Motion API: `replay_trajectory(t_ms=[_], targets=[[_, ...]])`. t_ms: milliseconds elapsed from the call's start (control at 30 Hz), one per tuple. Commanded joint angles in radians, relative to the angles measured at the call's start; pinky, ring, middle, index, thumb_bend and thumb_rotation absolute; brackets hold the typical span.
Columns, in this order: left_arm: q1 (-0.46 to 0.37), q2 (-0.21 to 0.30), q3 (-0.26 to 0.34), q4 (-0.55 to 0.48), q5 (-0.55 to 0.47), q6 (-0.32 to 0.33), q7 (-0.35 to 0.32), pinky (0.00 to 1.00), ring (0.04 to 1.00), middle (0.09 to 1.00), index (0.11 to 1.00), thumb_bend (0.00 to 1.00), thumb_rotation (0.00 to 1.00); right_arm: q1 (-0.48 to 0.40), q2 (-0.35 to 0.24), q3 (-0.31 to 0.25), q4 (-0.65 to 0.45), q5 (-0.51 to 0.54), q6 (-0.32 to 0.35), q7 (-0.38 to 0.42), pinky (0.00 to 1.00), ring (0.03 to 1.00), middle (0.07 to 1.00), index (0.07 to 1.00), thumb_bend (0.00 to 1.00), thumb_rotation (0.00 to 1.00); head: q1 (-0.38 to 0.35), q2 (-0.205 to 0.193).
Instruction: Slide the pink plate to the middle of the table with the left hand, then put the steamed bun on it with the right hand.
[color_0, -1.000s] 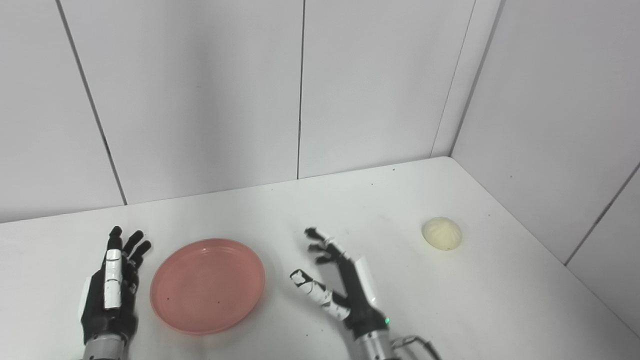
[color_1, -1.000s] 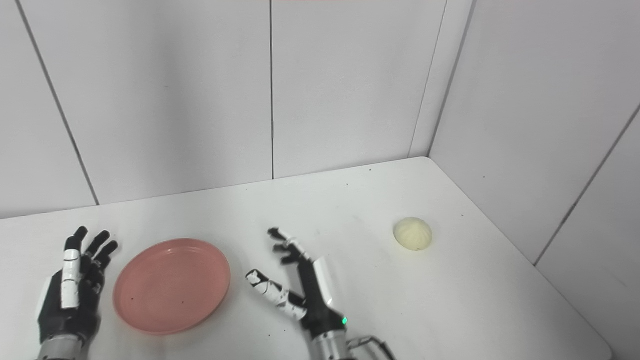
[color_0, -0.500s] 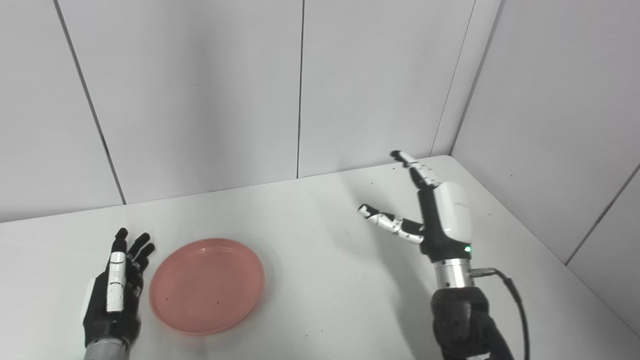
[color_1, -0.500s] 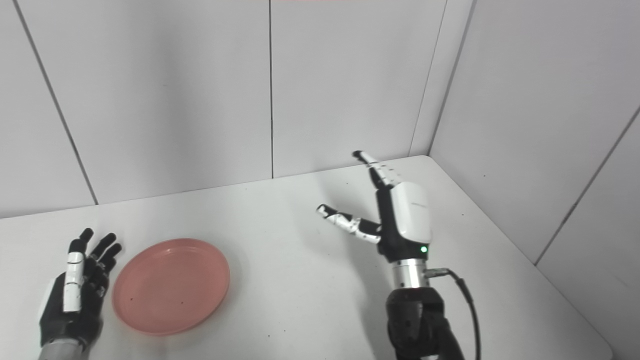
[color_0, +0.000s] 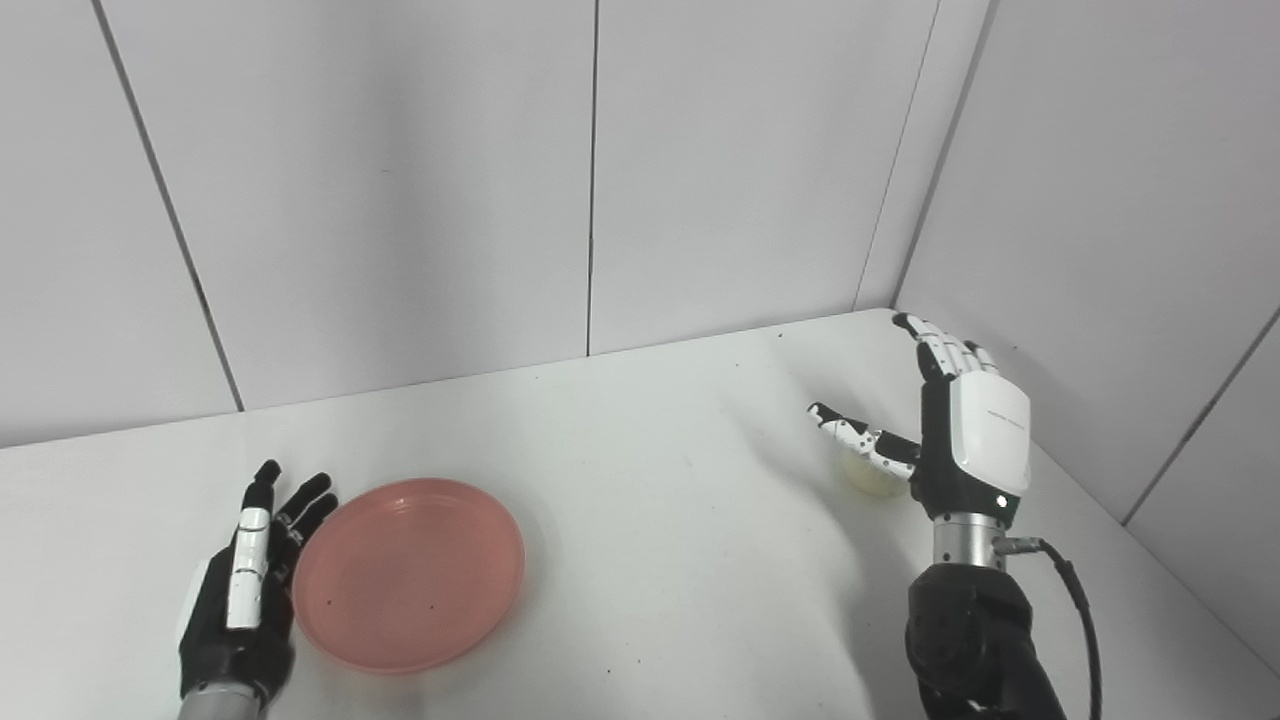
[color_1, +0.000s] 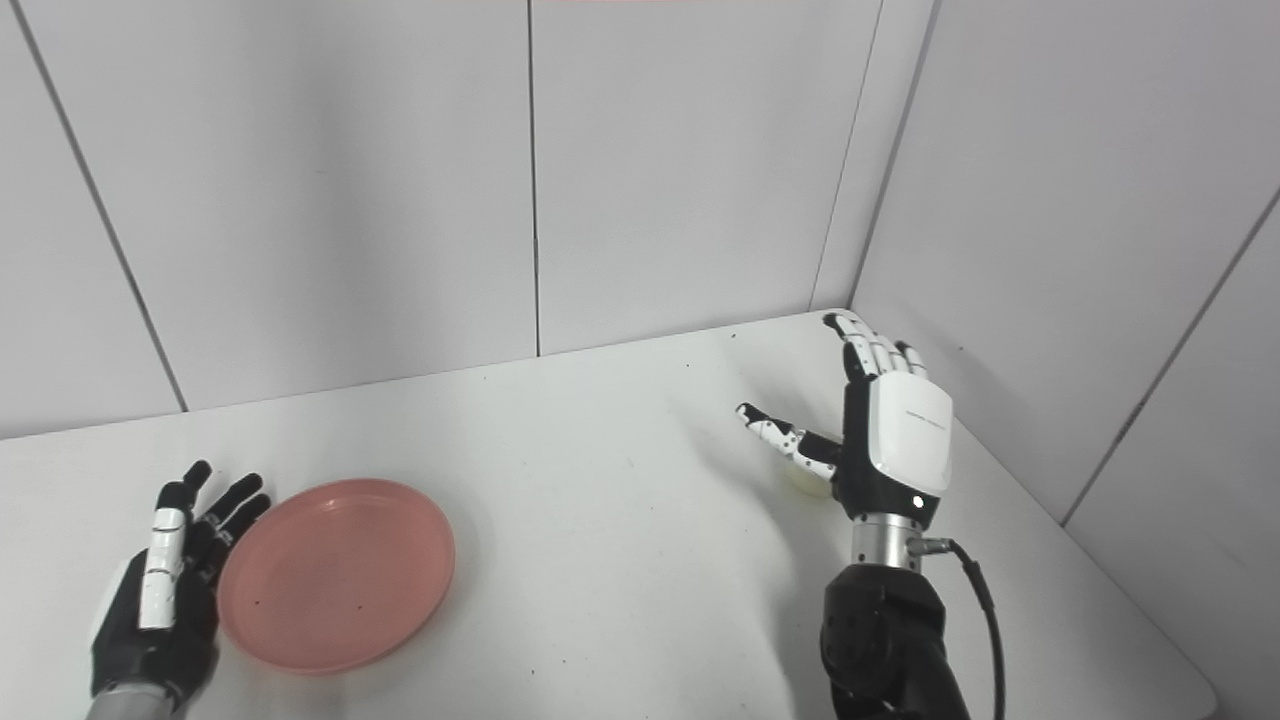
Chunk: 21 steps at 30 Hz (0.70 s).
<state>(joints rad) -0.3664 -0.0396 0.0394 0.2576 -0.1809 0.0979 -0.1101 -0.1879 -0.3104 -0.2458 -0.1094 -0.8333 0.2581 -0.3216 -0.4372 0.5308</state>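
The pink plate (color_0: 408, 572) lies flat on the white table (color_0: 650, 540), left of its middle. My left hand (color_0: 245, 590) rests open at the plate's left rim, fingers straight and pointing away from me, touching or nearly touching the rim. My right hand (color_0: 960, 430) is raised over the table's right side, open with fingers up and thumb stretched left. The pale steamed bun (color_0: 868, 478) sits on the table behind that hand; only a sliver of it shows under the thumb (color_1: 805, 478).
Grey wall panels close the table at the back and on the right, meeting in a corner just beyond my right hand. A black cable (color_0: 1075, 600) hangs from the right wrist. The table's right edge (color_1: 1130, 610) runs diagonally nearby.
My right hand has swung from near the plate far to the right and risen, now covering most of the bun. The left hand has edged closer to the plate's rim.
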Motion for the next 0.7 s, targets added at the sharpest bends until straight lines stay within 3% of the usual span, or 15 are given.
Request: replay_trajectory(t_ms=[0,200,400,533,667], targets=[[-0.005,0.001,-0.001,-0.007,-0.009,0.011,-0.005,0.93,0.862,0.847,0.998,0.72,0.84,-0.021,-0.025,-0.005,0.000,-0.005,0.059,0.021,0.95,0.867,0.856,0.799,0.82,0.54,0.002,0.000],[-0.005,0.001,-0.002,0.001,-0.003,0.004,-0.006,0.91,0.847,0.840,1.000,0.72,0.84,-0.016,-0.052,0.023,0.037,-0.018,0.126,0.052,0.93,0.854,0.858,0.793,0.84,0.55,0.005,0.002],[-0.004,0.002,-0.003,-0.001,-0.001,0.007,-0.006,0.89,0.841,0.840,0.999,0.73,0.84,-0.023,-0.057,0.044,0.110,-0.006,0.109,-0.008,0.94,0.867,0.884,0.810,0.87,0.47,0.007,0.005],[-0.006,0.002,-0.002,0.002,-0.004,0.007,-0.008,0.89,0.840,0.836,1.000,0.74,0.83,-0.031,-0.068,0.059,0.174,0.004,0.111,-0.022,0.96,0.874,0.885,0.809,0.90,0.53,0.011,0.004],[-0.005,0.000,-0.004,-0.002,0.002,0.008,-0.004,0.87,0.830,0.826,0.997,0.76,0.83,-0.034,-0.075,0.067,0.198,0.032,0.109,-0.018,0.94,0.864,0.866,0.804,0.93,0.49,0.011,0.004]])
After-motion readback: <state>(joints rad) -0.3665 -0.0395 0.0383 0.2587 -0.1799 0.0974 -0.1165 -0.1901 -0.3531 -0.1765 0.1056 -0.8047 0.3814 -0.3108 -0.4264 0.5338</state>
